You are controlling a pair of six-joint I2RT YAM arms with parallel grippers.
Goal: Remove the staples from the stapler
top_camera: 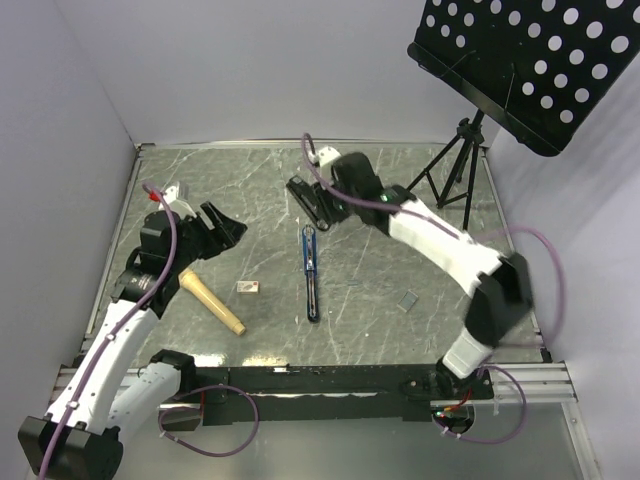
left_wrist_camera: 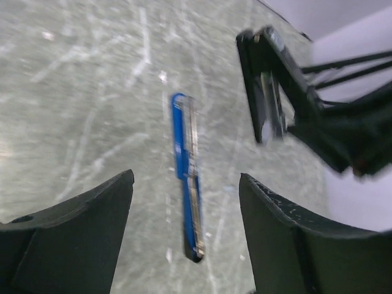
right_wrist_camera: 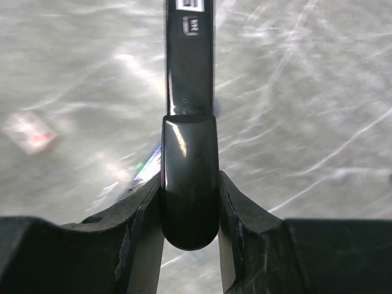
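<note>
While the right claw [right_wrist_camera: 190, 187] clamps the black stapler [right_wrist_camera: 190, 86], the blue stapler [top_camera: 311, 270] lies free near the middle of the worktop [top_camera: 230, 170].
Blue stapler: flat on the surface, unfolded into one long strip, with the blue end far, the dark end near and the silvery rail up. No claw touches it. Left claw [top_camera: 228, 228]: jaws wide, holding nothing, well to the left of the blue stapler; its wrist view frames the stapler between the two fingers. Right claw: jaws narrow, closed on the black stapler's rounded end, just beyond the blue stapler's far tip. Cannot tell if the black one rests on the surface. Left side: wooden cone [top_camera: 212, 302], small card [top_camera: 248, 288] between cone and blue stapler. Far right: music stand [top_camera: 520, 70].
</note>
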